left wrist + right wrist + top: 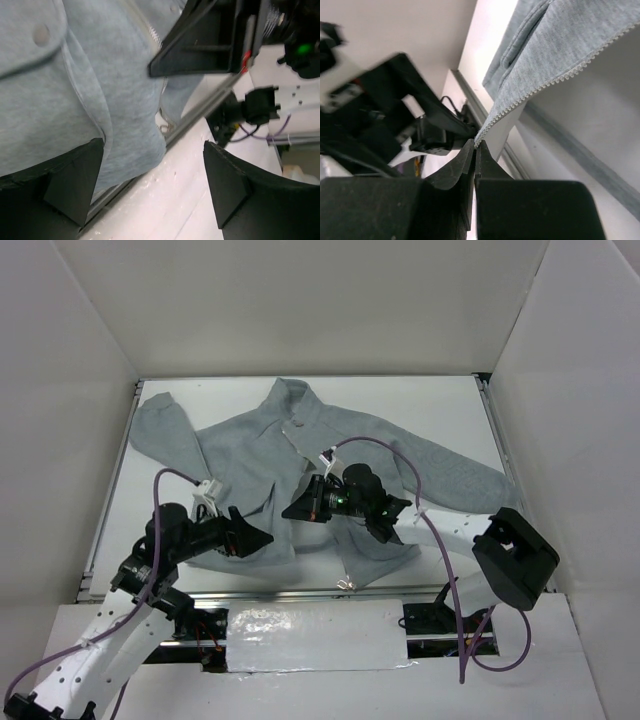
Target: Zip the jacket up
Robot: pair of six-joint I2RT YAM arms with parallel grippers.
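The light-grey fleece jacket (370, 450) lies spread on the white table, collar at the back and front unzipped. My right gripper (291, 510) reaches left over its lower front. In the right wrist view this gripper (476, 146) is shut on the toothed zipper edge (555, 80) of one front panel, which is lifted off the table. My left gripper (262, 537) hovers at the near hem of the same panel. It (152, 187) stands open with nothing between its fingers; the jacket's hem (135, 150) lies by the left finger (75, 185).
A metal rail (300, 592) runs along the table's near edge, with a white taped board (310, 635) in front of it. White walls enclose the table on three sides. Purple cables (400, 455) loop over the jacket from both arms.
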